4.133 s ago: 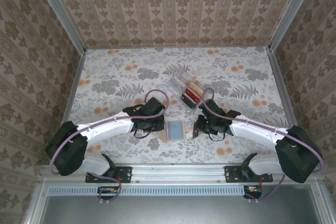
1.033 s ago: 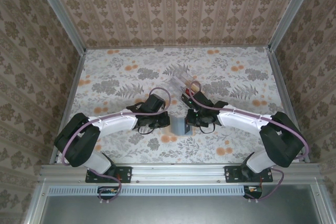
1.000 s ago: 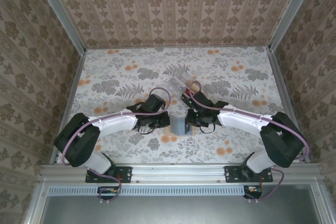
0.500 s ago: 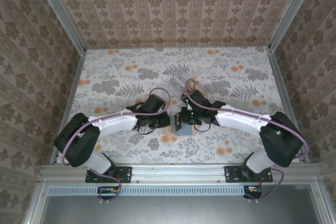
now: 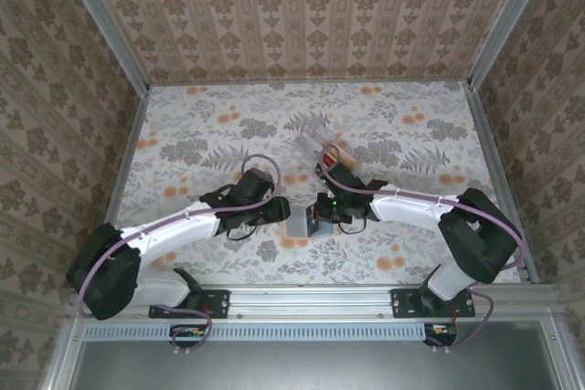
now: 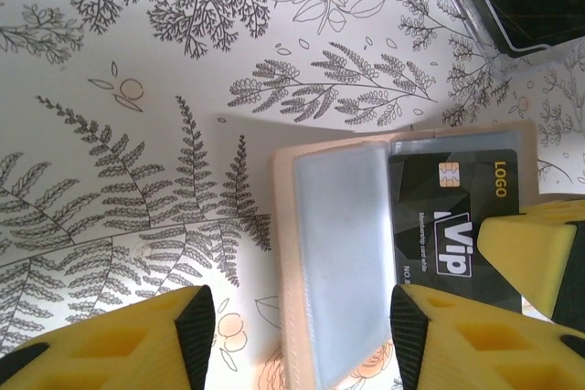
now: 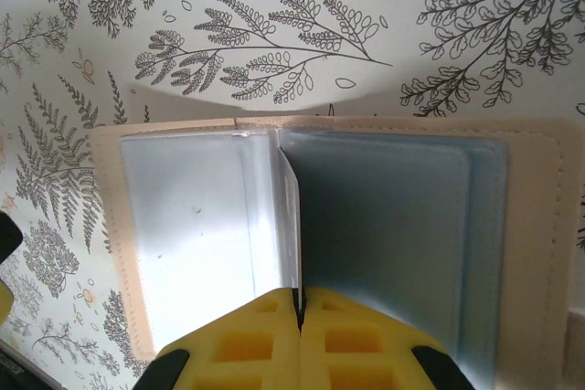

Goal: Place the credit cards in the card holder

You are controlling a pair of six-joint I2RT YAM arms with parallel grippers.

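The left arm has drawn back and the left end effector has opened. Its jaws now stand wide over the left half of the card holder, gripping nothing. The holder lies open on the counter between the arms. The right end effector is pinched tight on what looks like the dark VIP card, held on edge above the spine. Insertion seems underway; next, the card's leading edge must find a sleeve mouth and slide in squarely.
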